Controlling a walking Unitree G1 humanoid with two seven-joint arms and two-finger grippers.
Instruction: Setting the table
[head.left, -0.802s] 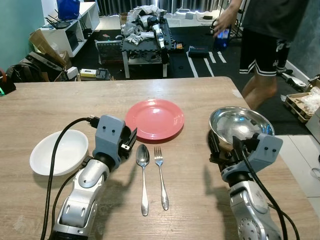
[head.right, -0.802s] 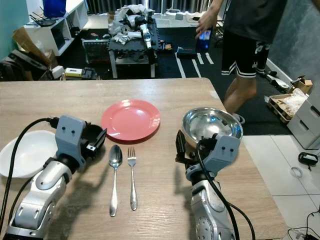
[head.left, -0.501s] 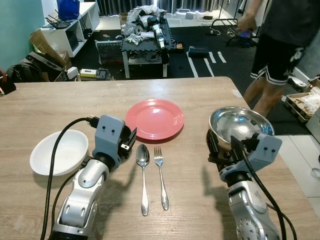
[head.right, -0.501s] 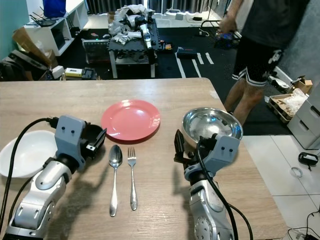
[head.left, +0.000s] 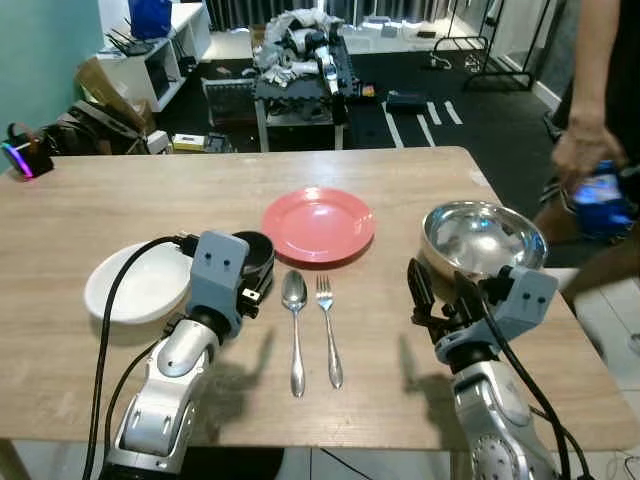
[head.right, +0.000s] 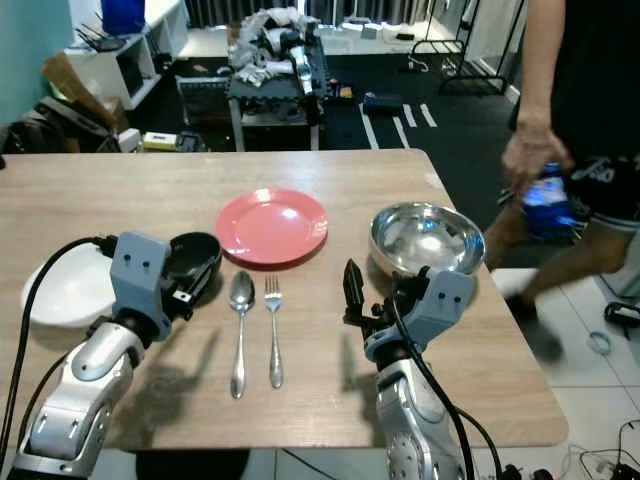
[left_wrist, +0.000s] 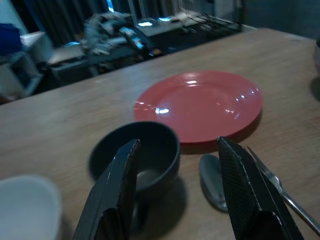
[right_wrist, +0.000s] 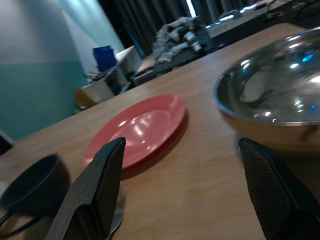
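Facing black cup (left_wrist: 145, 152); steel bowl (head.left: 483, 237)

Head stereo pair: high, angled forward and down over wooden table (head.left: 420, 180), room beyond at top. Left wrist view: low, close above tabletop, facing red plate (left_wrist: 200, 105) and dark bowl (left_wrist: 137, 152). Right wrist view: low, close, facing steel bowl (right_wrist: 280, 95). Shared by both wrist views: plate, dark bowl.
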